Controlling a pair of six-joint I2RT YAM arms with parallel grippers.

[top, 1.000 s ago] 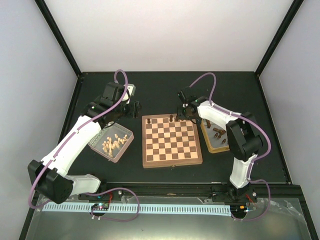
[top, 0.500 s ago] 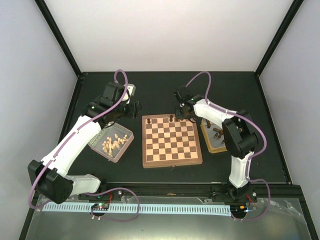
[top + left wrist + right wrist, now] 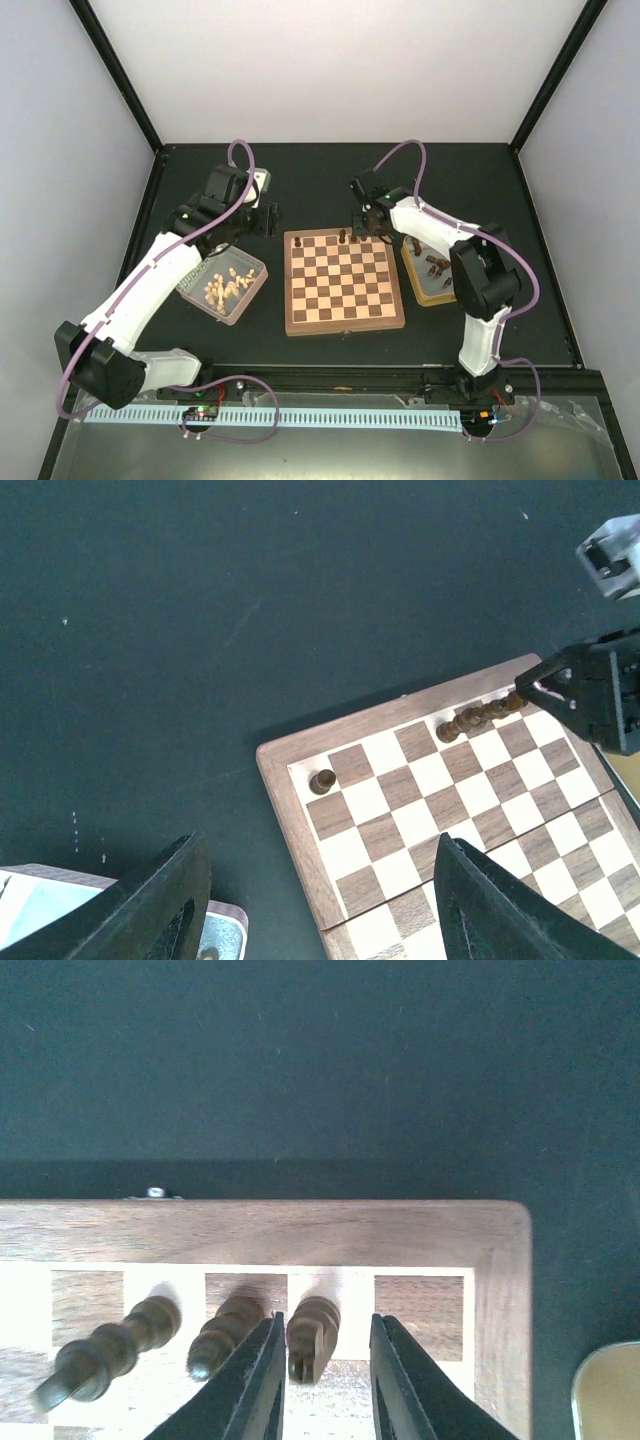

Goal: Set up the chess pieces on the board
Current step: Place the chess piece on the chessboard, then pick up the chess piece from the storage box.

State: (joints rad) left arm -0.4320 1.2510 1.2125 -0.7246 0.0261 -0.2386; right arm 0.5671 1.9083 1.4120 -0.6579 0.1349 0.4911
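Note:
The board (image 3: 345, 326) lies mid-table. Dark chess pieces stand on its far row: one in the left corner (image 3: 298, 241), others near the middle (image 3: 343, 237). My right gripper (image 3: 365, 223) hangs over that row. In the right wrist view its jaws (image 3: 325, 1335) are open around a dark piece (image 3: 313, 1332) standing on a light square; the left finger (image 3: 262, 1360) is almost against it and the right finger (image 3: 395, 1365) is apart. Two more pieces (image 3: 225, 1335) stand beside it. My left gripper (image 3: 320, 890) is open and empty above the board's far left corner (image 3: 285, 810).
A metal tray (image 3: 418, 285) right of the board holds more dark pieces (image 3: 436, 266). A tray (image 3: 190, 285) left of the board holds pale pieces (image 3: 222, 288). Dark table surface (image 3: 320, 185) lies beyond the board.
The right gripper's jaws have spread apart, letting go of the dark piece, which now stands on the far row. The left arm has not moved.

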